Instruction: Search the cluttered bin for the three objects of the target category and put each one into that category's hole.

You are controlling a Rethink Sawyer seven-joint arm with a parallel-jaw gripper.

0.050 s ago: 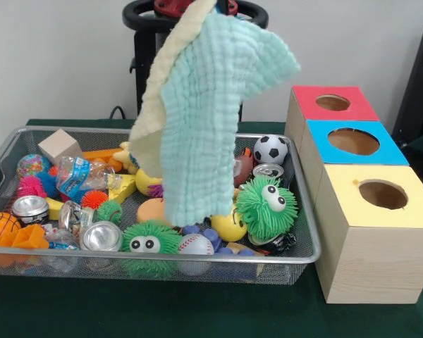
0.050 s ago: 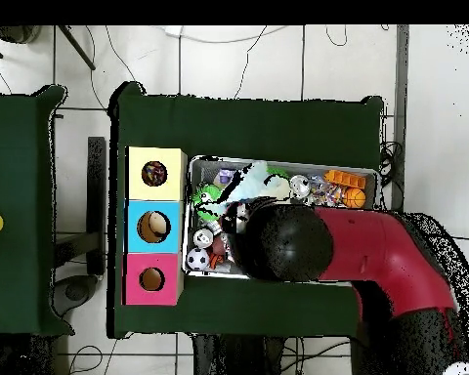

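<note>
A mint-green cloth (image 1: 204,105) with a pale yellow lining hangs in mid-air over the middle of the wire mesh bin (image 1: 307,232), bunched at its top where it meets the red and black arm (image 2: 375,249). The gripper itself is hidden behind the cloth's upper folds in the front view and under the arm's round black joint in the overhead view, so I cannot tell how its fingers stand, though the cloth plainly hangs from that spot. The cloth's lower end dangles down to the toys, just above an orange disc and a yellow ball.

Beneath and around the cloth the bin is crowded: a green fuzzy toy with googly eyes (image 1: 266,206), a second green fuzzy toy (image 1: 150,241) at the front rim, a baseball (image 1: 196,244), a soccer ball (image 1: 271,148), a small basketball (image 1: 0,225), a wooden block (image 1: 58,146), a crushed plastic bottle (image 1: 76,176) with a blue label too small to read, and metal cans (image 1: 101,236).

Just beside the bin stand three wooden boxes in a row, touching one another, each with a round hole in its top: a red-topped box (image 1: 335,103), a blue-topped box (image 1: 352,142) and a yellow-topped box (image 1: 377,196). In the overhead view each hole seems to hold something, but what cannot be made out. Apart from the boxes, the green table (image 2: 277,122) lies bare between the bin and the table's edges.
</note>
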